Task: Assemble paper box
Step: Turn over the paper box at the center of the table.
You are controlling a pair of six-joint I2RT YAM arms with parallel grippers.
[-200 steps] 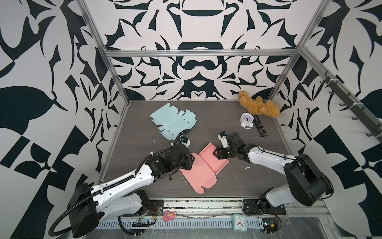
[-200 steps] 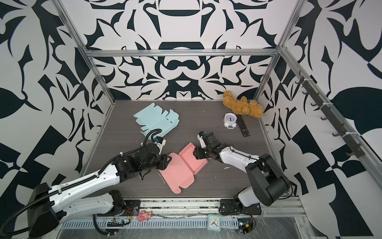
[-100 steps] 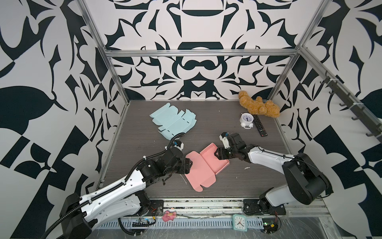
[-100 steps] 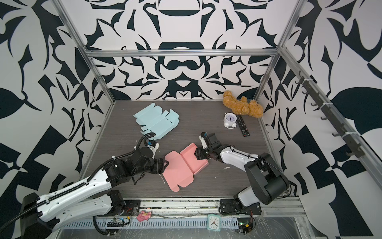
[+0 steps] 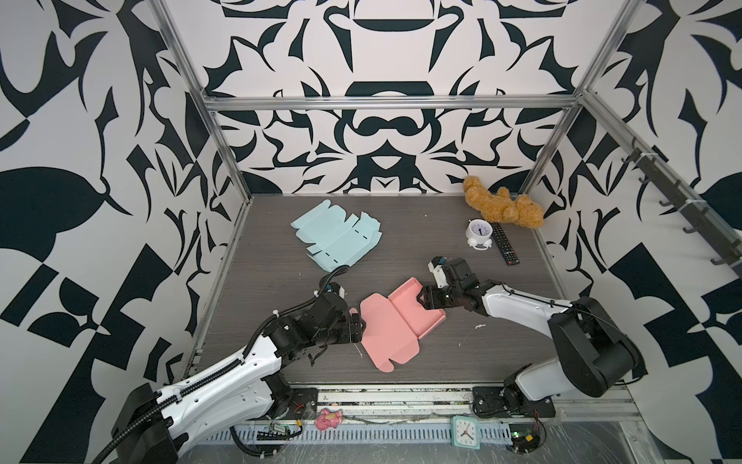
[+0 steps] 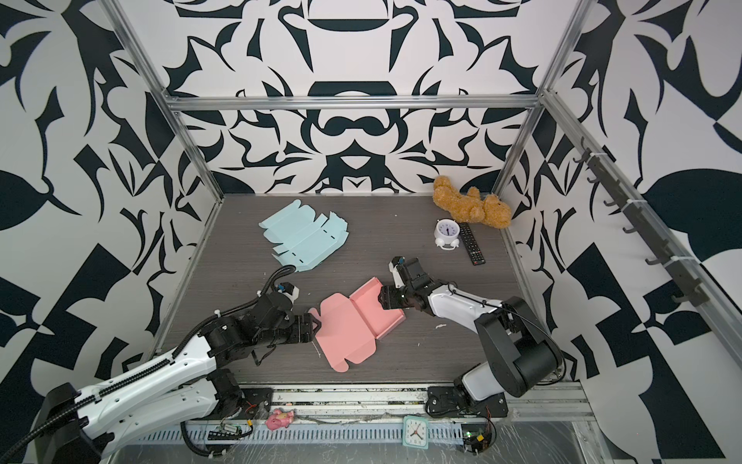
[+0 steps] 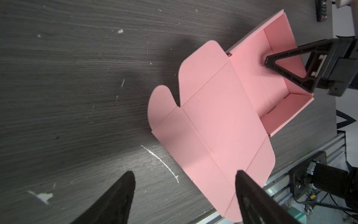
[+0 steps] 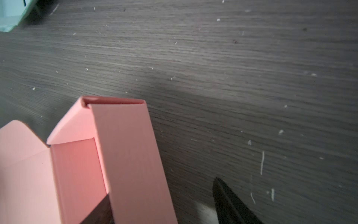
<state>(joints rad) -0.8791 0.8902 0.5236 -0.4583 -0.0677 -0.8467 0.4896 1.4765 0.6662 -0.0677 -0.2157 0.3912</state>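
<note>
Pink paper box (image 5: 391,323) sits near-centre on dark wood-grain table (image 5: 461,361). Tray half is formed at its right, walls standing. Lid panel with rounded tabs lies flat at its left, not yet folded.

Left gripper (image 5: 356,326) is spread wide and empty, just beside the lid's left edge.

Right gripper (image 5: 426,299) is parted astride the tray's far-right wall, outer finger (image 8: 228,203) clear of it, so no clamp.

Remaining, by my reckoning: fold lid over, tuck tabs.

Pale blue card blank (image 5: 335,237) lies flat, far left, untouched.
</note>
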